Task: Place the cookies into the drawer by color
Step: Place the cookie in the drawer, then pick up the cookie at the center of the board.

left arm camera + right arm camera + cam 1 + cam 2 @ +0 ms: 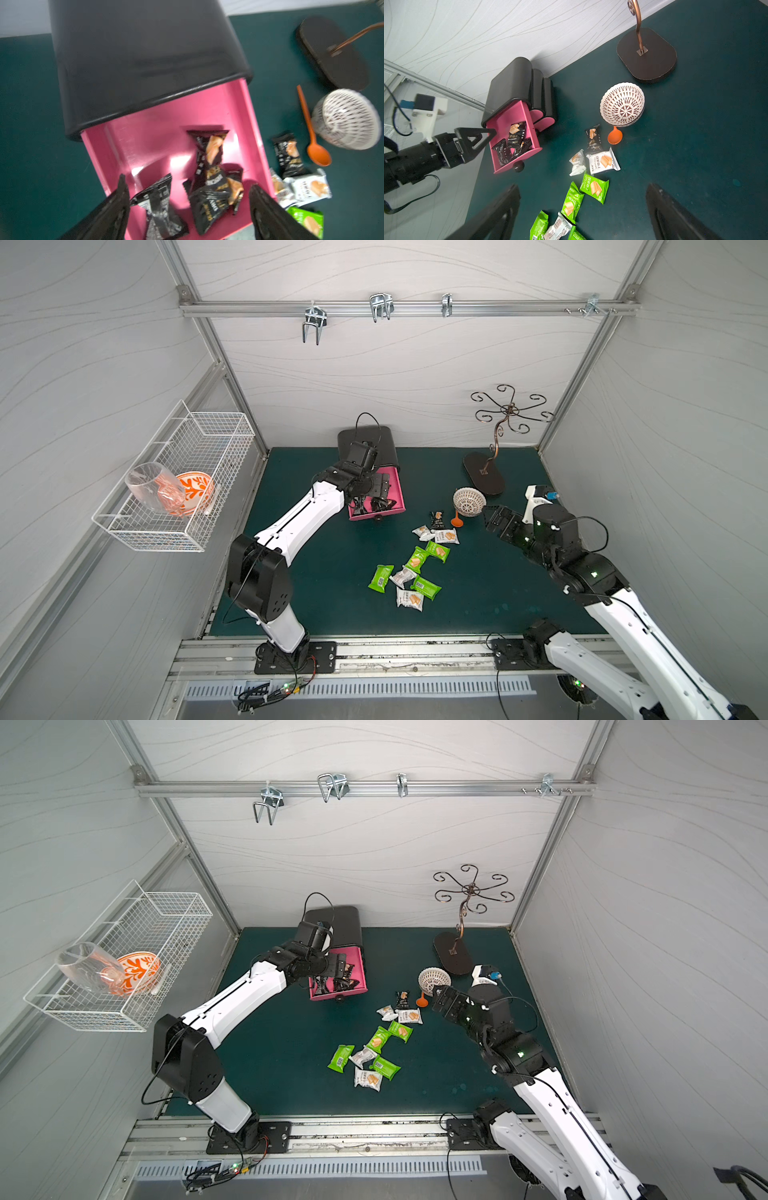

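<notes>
Drawer (158,133) holds black cookies (209,158) heaped near its front; left gripper (188,181) hovers above, wide open, empty; right gripper (583,187) gapes empty too. Lifting out could snag a wrapper.

Bare mat (374,543) separates pink drawer (390,513) from green cookies (417,559); bowl (468,501) and spoon (456,521) crowd the black cookie (436,519).
</notes>
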You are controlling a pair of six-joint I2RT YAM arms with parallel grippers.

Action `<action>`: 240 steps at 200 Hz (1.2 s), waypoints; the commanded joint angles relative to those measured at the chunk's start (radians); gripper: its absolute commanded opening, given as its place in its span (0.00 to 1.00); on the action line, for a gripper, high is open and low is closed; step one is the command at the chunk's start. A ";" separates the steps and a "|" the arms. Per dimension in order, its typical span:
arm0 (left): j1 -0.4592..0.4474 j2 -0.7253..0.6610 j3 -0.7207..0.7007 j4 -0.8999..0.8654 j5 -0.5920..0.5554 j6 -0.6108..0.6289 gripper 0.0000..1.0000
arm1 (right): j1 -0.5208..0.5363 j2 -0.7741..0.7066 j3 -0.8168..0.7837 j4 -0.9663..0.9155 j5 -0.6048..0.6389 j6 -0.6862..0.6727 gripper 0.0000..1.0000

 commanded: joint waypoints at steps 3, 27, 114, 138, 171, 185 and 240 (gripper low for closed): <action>-0.102 0.005 0.070 0.111 0.066 -0.077 0.88 | -0.004 0.002 -0.003 0.013 0.002 -0.006 0.99; -0.225 0.096 0.143 0.134 0.051 -0.084 0.87 | -0.006 0.002 0.005 0.011 0.004 -0.022 0.99; -0.326 0.499 0.468 -0.006 0.001 -0.212 0.69 | -0.009 -0.031 0.006 -0.024 -0.008 -0.013 0.99; -0.327 0.579 0.497 -0.010 0.029 -0.245 0.67 | -0.009 -0.036 0.007 -0.036 -0.036 -0.014 0.99; -0.326 0.675 0.565 -0.057 0.006 -0.262 0.66 | -0.009 -0.035 0.020 -0.053 -0.064 -0.013 0.99; -0.326 0.688 0.560 -0.053 -0.007 -0.269 0.64 | -0.009 -0.036 0.028 -0.056 -0.059 -0.013 0.99; -0.326 0.771 0.572 -0.109 0.043 -0.246 0.64 | -0.009 -0.042 0.034 -0.072 -0.061 -0.003 0.99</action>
